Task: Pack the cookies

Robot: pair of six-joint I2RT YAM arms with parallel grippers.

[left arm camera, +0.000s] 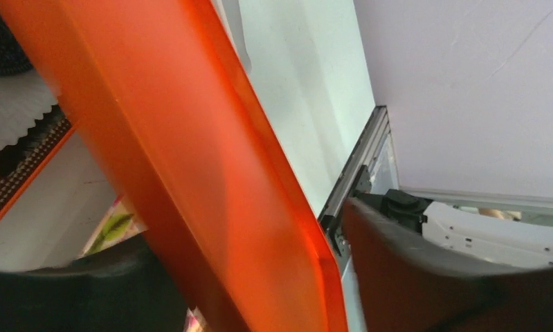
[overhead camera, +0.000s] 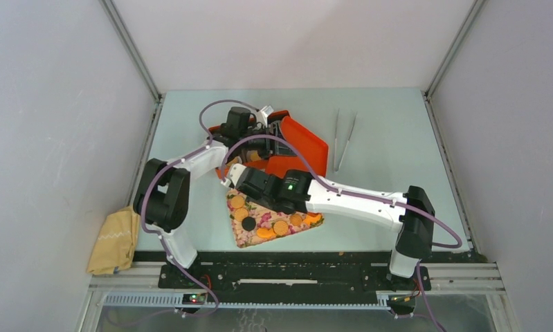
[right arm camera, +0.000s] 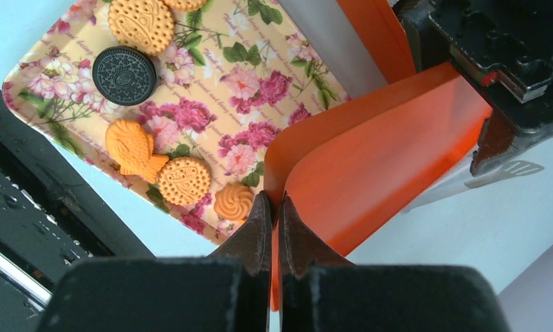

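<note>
**Right claw pinched on lid, left claw wide**

My right gripper [right arm camera: 275,202] is clamped tight on a thin rim of the orange lid [right arm camera: 370,166]. My left gripper [left arm camera: 249,225] stands wide, straddling the orange lid [left arm camera: 190,138]. The cookies [right arm camera: 183,180], 1 of them dark, lie on the floral tray [right arm camera: 259,90] at the desk's [overhead camera: 384,111] near edge.

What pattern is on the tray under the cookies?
The tray has pink and red flowers with green leaves on a yellow ground; clearest in the right wrist view.

The pale green bench [overhead camera: 398,166] carried a floral tray [overhead camera: 240,237] near its front edge, an orange box [overhead camera: 304,149] behind it, and what looked like metal tongs [overhead camera: 344,142] to the right
</note>
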